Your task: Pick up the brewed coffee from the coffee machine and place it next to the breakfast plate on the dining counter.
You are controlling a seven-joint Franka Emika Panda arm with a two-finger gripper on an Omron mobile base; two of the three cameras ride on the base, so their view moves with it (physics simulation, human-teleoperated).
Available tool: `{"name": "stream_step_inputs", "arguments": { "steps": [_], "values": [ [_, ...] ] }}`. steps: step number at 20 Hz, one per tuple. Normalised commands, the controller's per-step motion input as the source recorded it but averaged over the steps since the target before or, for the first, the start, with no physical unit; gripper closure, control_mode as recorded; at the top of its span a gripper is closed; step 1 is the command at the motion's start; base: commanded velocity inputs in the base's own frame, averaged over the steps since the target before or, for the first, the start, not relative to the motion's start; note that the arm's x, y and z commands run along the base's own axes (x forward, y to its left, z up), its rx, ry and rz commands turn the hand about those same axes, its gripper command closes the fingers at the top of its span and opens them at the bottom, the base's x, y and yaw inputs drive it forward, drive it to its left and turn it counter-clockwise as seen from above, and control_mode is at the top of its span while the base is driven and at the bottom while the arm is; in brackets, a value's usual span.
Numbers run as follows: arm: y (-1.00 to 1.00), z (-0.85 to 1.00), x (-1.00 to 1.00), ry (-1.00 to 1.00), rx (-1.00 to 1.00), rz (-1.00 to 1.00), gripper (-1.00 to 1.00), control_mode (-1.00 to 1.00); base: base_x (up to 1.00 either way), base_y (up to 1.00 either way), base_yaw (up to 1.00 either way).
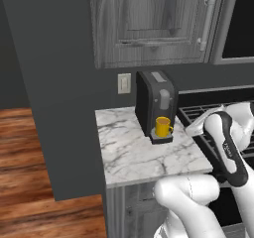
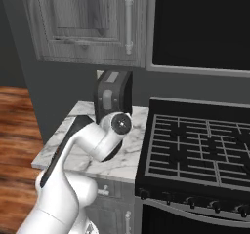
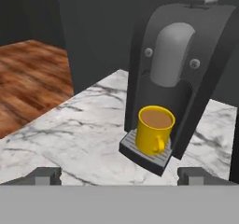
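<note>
A: Jaws status?
B: Gripper (image 3: 119,175) jaws stand wide apart, empty; this spread suits the mug's width.
A: Target location?
B: The brewed coffee (image 3: 155,129) sits on the drip tray (image 3: 145,152) under the spout of the coffee machine (image 3: 179,73), handle facing the hand; the marble countertop (image 3: 79,129) carries both.

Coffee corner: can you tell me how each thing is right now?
yellow mug: upright, full of brown coffee, on the drip tray.
coffee machine: upright on the marble top, mug under its spout.
gripper: open, short of the mug.
upper cabinet door: closed.
</note>
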Motion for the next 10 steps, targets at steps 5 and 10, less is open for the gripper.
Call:
{"name": "stream_step_inputs", "arguments": {
  "steps": [5, 10],
  "values": [
    [0.0, -0.16, 0.34, -0.04, 0.16, 0.13, -1.0, -1.0, 0.0, 0.0, 0.0],
    [-0.01, -0.26, 0.23, -0.05, 0.06, 0.1, -1.0, -1.0, 0.0, 0.0, 0.0]
  ]
}}
